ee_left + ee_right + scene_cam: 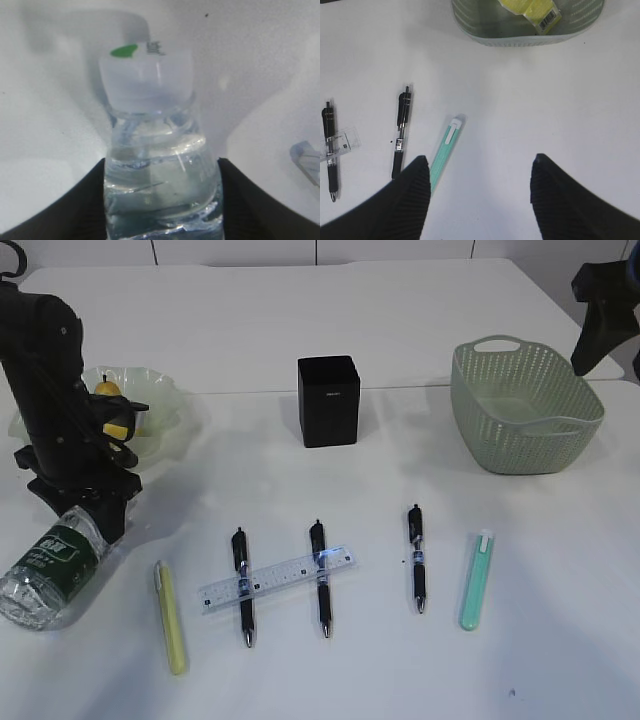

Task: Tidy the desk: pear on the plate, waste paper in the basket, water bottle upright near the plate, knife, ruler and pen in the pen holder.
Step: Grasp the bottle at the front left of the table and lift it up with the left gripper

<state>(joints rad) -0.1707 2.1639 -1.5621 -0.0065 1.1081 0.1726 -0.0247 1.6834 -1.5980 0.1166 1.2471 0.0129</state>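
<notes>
Clear plastic fills my left wrist view: the water bottle [162,180] sits between the two dark fingers [65,210] of my left gripper [162,200], both pressed against its sides, white cap pointing away over the table.

From the exterior view, that bottle [52,565] lies on its side at the front left, my left arm over its cap end. Behind it the plate [165,430] holds the pear [112,400]. The pen holder [329,400] stands mid-table, the basket [525,405] far right. The ruler [278,578] lies across two of three black pens [416,558], flanked by a yellow knife [172,618] and a mint one [477,580].

My right wrist view shows the right gripper [480,195] spread wide, empty, above bare table, with the waste paper [532,10] inside the basket [520,37].
</notes>
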